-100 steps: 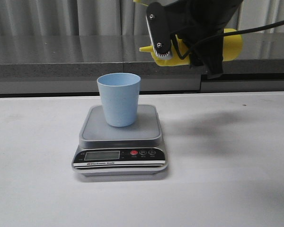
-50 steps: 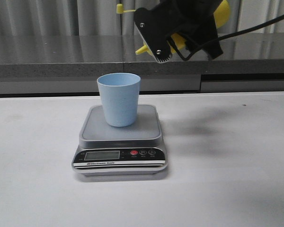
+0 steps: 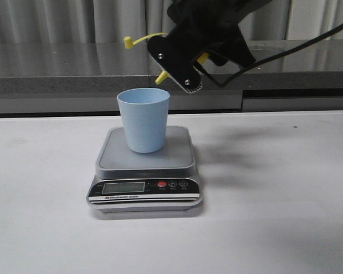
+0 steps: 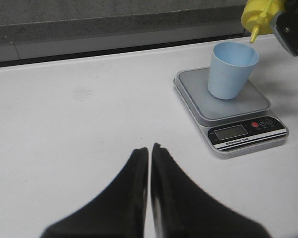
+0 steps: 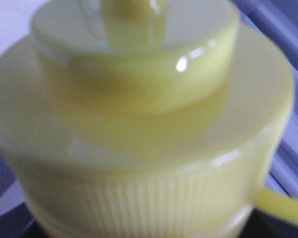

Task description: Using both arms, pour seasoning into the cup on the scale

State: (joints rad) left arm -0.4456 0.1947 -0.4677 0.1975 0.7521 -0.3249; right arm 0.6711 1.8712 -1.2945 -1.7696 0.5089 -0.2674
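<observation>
One cup [image 3: 143, 119], pale blue, stands upright on the platform of the scale [image 3: 146, 169] in the front view, on a white table [image 3: 274, 217] with a dark ledge [image 3: 57, 84] and a grey curtain [image 3: 57, 23] behind. Above and just to the right of the cup, the right gripper [image 3: 188, 54] grasps the seasoning bottle [image 3: 160, 77], tilted so its nozzle points down over the cup's rim; the tethered cap [image 3: 127, 41] sticks out to the left. The gripper's black bulk hides most of the bottle.

From the left wrist, the left gripper [image 4: 149, 148] hovers over bare table, its fingers pressed together and holding nothing (well apart from the scale). The nozzle sits just above the cup's far rim.

The right wrist view is filled by the bottle's blurred yellow ribbed collar.
</observation>
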